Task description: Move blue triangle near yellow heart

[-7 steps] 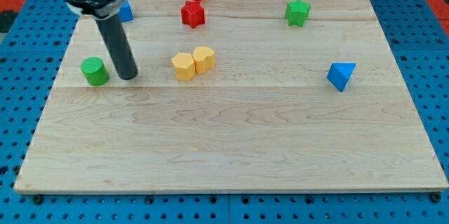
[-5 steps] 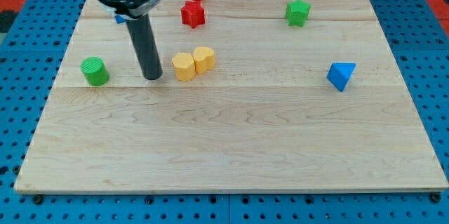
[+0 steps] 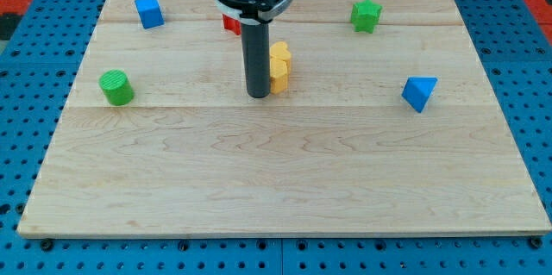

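The blue triangle lies at the board's right side. Two yellow blocks sit close together near the board's middle top. They are partly hidden behind my rod, and the rear one is the heart. My tip rests on the board right against their left side, far to the left of the blue triangle.
A blue cube sits at the top left and a green cylinder at the left. A green star is at the top right. A red block peeks out behind the arm. The wooden board lies on a blue pegboard.
My tip has swept right from beside the green cylinder to the yellow blocks. The yellow blocks have shifted to the right. The blue cube has come into view and the red blocks are now mostly covered.
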